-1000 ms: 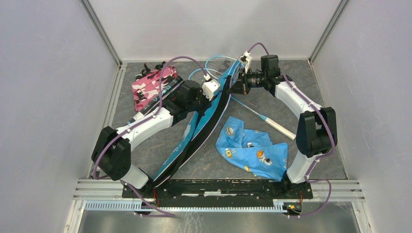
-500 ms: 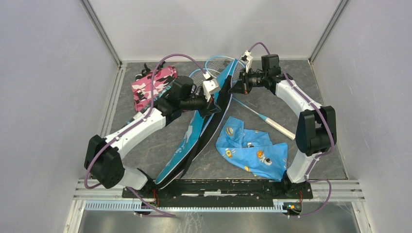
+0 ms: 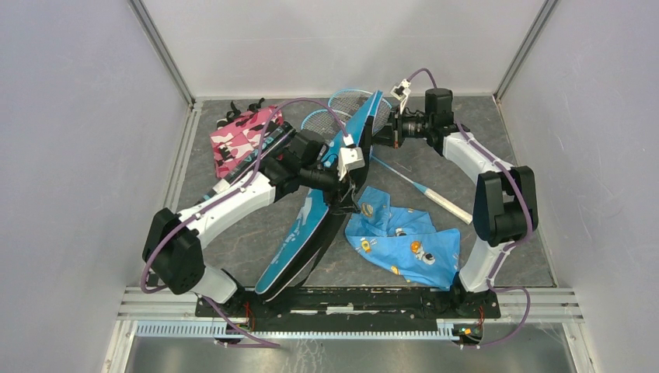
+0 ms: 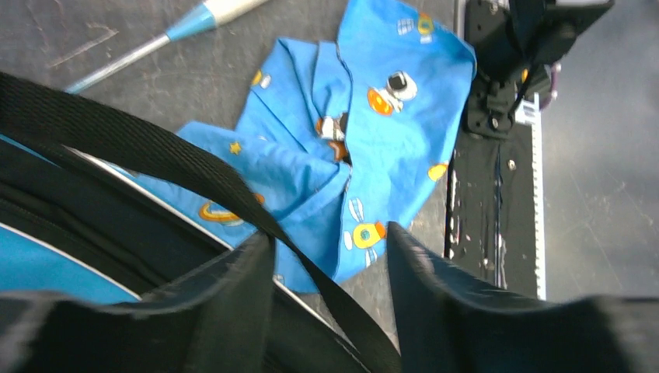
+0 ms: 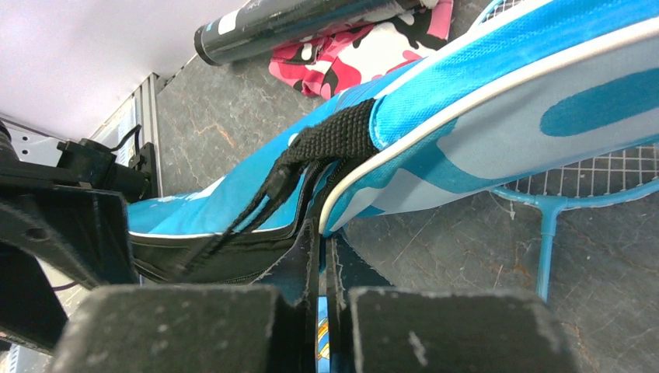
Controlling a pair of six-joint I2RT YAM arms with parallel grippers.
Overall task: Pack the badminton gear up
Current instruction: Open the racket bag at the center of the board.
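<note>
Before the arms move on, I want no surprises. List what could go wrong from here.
The black strap crosses between the open fingers of the left gripper; closing or pulling away may snag it and drag the cover. The right gripper pinches only the cover's thin black edge, so it could slip out.

open blue cover (image 3: 309, 227) slants over two light-blue racquets (image 3: 344, 102), black tube (image 5: 311, 19) beyond.
</note>
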